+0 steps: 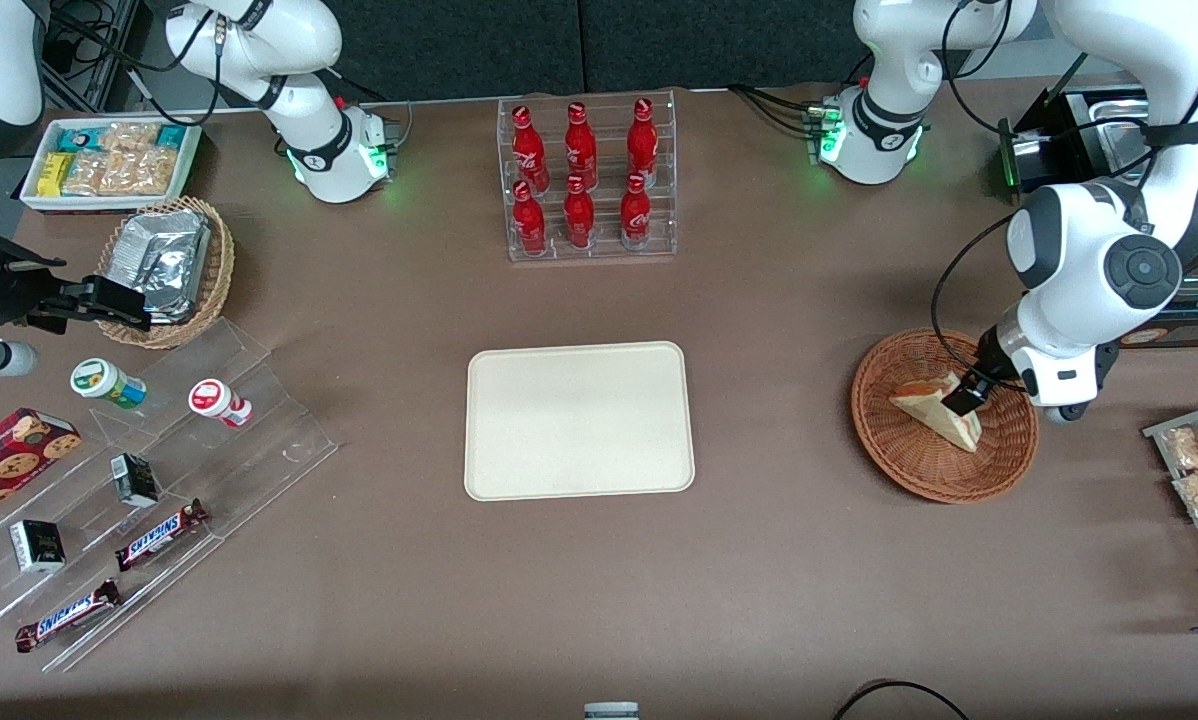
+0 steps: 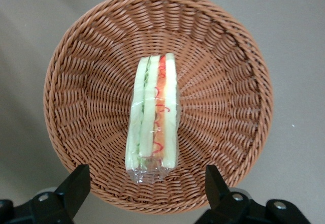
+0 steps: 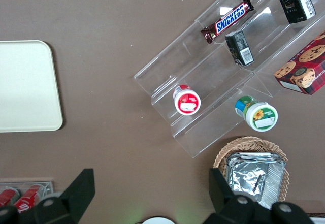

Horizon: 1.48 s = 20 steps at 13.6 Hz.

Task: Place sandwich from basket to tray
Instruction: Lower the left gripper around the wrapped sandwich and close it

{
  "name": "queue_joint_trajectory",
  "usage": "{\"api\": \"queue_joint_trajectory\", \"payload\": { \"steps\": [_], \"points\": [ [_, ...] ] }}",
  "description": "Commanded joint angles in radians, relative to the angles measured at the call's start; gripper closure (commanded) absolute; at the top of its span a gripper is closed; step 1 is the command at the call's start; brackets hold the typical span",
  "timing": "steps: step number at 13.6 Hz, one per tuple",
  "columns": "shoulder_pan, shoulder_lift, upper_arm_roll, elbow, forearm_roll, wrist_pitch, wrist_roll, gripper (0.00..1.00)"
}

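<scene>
Reddish-brown wicker basket [image 1: 944, 455] sits on the brown table [image 1: 759, 560] toward the working arm's end, well apart from the cream tray [image 1: 579, 420] at the table's middle. One sandwich [image 2: 152, 115] lies in the basket's centre, wrapped in clear film, its white bread and its green and red-orange filling layers showing along the edge. Gripper [image 2: 147, 183] hangs directly above the basket over the sandwich; its jaws stand wide apart, one finger [image 2: 76, 186] to each side of the wedge, neither touching it. Tray surface carries nothing. Rack of red bottles [image 1: 587, 178] stands farther from the front camera than the tray
</scene>
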Motion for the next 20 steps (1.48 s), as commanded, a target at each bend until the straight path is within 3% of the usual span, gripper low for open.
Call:
{"api": "queue_joint_trajectory", "payload": {
  "steps": [1, 6, 16, 17, 18, 20],
  "points": [
    [-0.004, -0.041, 0.001, -0.045, 0.017, 0.053, -0.091, 0.0],
    [-0.004, -0.023, 0.001, -0.129, 0.017, 0.228, -0.133, 0.0],
    [-0.004, 0.097, 0.001, -0.149, 0.019, 0.393, -0.131, 0.0],
    [-0.004, 0.097, 0.001, -0.151, 0.019, 0.394, -0.13, 0.05],
    [-0.004, 0.096, 0.001, -0.151, 0.019, 0.394, -0.128, 0.15],
    [-0.004, 0.089, 0.001, -0.155, 0.019, 0.391, -0.131, 0.48]
  ]
}}
